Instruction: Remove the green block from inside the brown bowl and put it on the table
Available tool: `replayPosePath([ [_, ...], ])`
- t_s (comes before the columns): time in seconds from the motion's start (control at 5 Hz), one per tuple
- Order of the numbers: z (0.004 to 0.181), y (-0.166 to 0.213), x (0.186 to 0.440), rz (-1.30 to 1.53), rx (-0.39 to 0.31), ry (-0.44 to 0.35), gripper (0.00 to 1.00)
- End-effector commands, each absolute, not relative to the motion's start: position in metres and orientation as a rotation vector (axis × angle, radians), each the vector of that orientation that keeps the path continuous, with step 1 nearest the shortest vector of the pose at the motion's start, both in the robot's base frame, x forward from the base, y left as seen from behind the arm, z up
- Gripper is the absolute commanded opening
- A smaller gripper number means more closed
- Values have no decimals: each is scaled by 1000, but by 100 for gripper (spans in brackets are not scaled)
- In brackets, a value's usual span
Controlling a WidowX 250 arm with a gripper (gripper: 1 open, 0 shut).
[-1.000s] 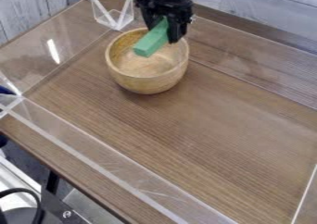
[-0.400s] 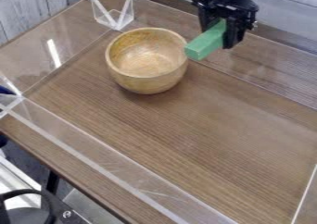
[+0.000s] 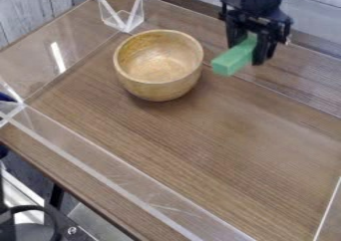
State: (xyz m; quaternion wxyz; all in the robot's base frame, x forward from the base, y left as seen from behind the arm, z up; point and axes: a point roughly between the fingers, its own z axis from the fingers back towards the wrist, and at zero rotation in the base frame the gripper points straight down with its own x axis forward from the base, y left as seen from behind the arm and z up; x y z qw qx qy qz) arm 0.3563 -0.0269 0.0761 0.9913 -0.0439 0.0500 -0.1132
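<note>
Wood-grain table (image 3: 200,145) fills the view, edged by low clear walls (image 3: 94,180), with plenty of bare surface to the right of the bowl (image 3: 159,65). The gripper (image 3: 249,48) hangs over that open stretch, pointing down, its fingers clamped on the upper end of the block (image 3: 234,58), which tilts and looks clear of the tabletop, just beside the bowl's right rim. To finish well, I would lower straight down until the block's low end meets the wood, then part the fingers gently so it tips flat rather than dropping, keeping away from the bowl's rim. The bowl now holds nothing; its grained inside shows bare. A small clear stand (image 3: 122,13) behind it also looks empty.
</note>
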Motion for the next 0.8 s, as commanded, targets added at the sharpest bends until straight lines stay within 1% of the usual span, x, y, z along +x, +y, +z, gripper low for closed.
replayPosePath([
  [0.0, 70, -35, 355, -244, -62, 66, 0],
  [0.2, 39, -40, 340, -255, -34, 101, 0],
  [0.6, 31, -32, 330, -224, -30, 94, 0],
])
